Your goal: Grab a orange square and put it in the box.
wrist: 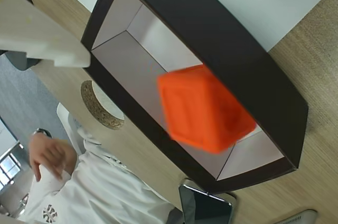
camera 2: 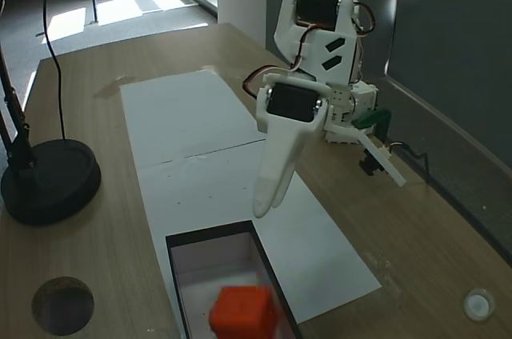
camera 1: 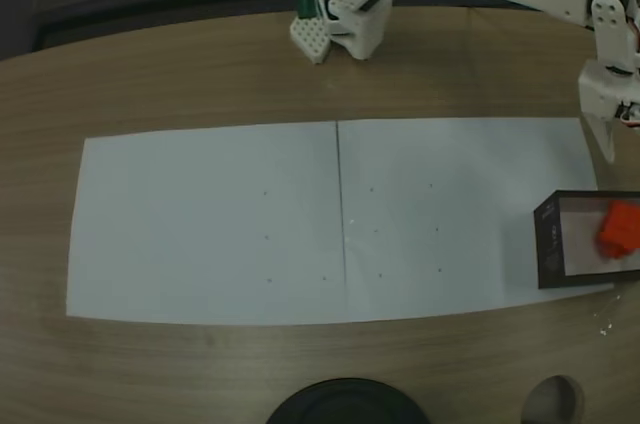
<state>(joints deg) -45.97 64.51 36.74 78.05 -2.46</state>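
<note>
The orange square [camera 2: 242,311] lies inside the box [camera 2: 208,233], near its front end in this fixed view. In a fixed view from above, the orange square [camera 1: 620,229] shows at the right side of the box [camera 1: 550,239]. The wrist view looks down into the box [wrist: 227,49], where the orange square [wrist: 203,109] is blurred against the pale floor. My gripper [camera 2: 331,195] hangs open above the box's far end, one white finger [camera 2: 272,187] pointing down and the other spread out to the right. Nothing is between the fingers. One finger [wrist: 37,34] shows at the wrist view's upper left.
White paper sheets [camera 1: 300,219] cover the middle of the wooden table. A black round base [camera 2: 48,179] and a cable hole [camera 2: 62,305] lie at the left. A person in white [wrist: 79,187] sits beyond the table edge. The arm's base [camera 1: 340,14] is at the far edge.
</note>
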